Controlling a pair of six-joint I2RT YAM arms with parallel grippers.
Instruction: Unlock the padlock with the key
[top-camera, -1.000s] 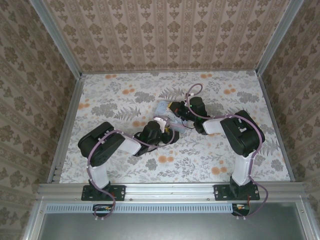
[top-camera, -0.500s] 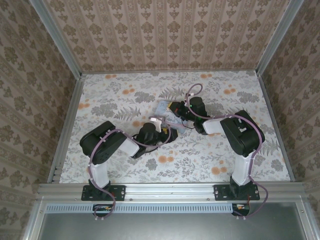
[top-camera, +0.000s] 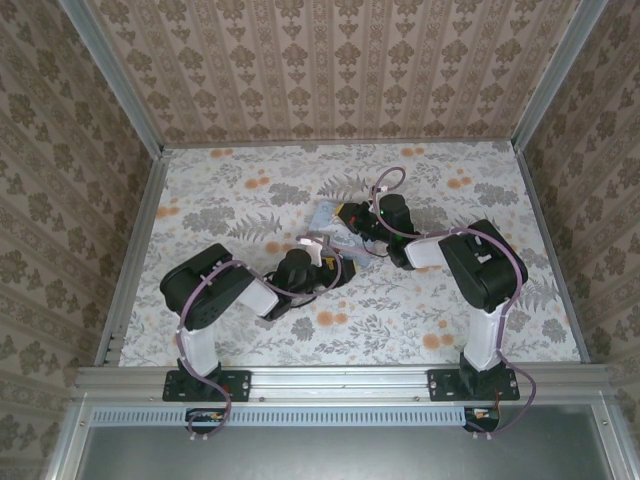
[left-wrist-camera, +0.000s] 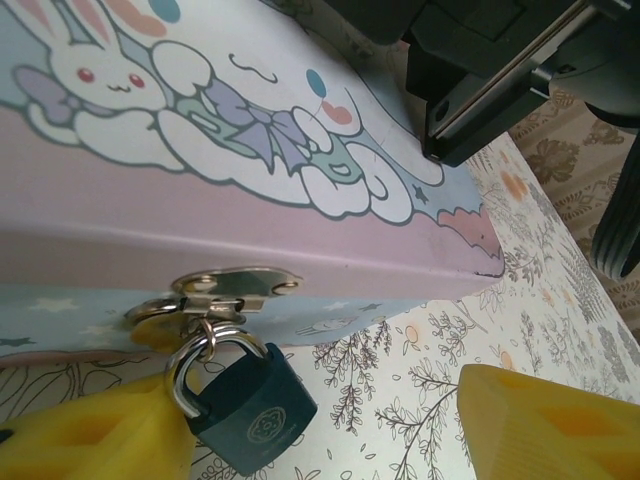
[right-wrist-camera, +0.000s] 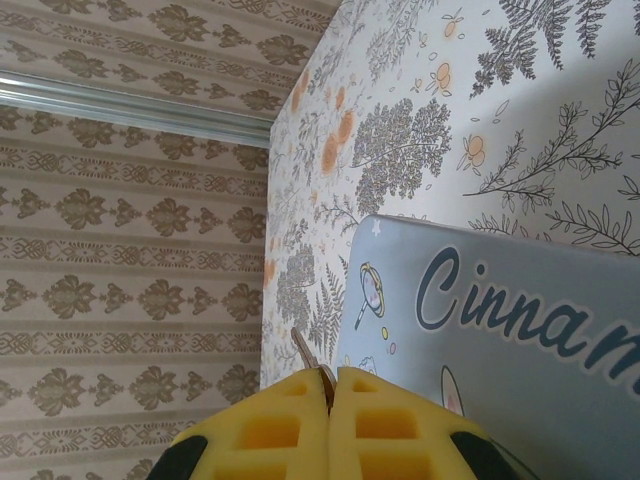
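Snugly in right claw (right-wrist-camera: 330, 385), the key (right-wrist-camera: 303, 348).

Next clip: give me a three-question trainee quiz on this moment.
1. True or false: the padlock hangs from the hasp of the tin.
2. The right jaws are shut on the: A) key B) padlock C) tin.
3. Fill in: the left jaws, either side of the padlock, are ____ (open/shut).
Key: 1 true; 2 A; 3 open.
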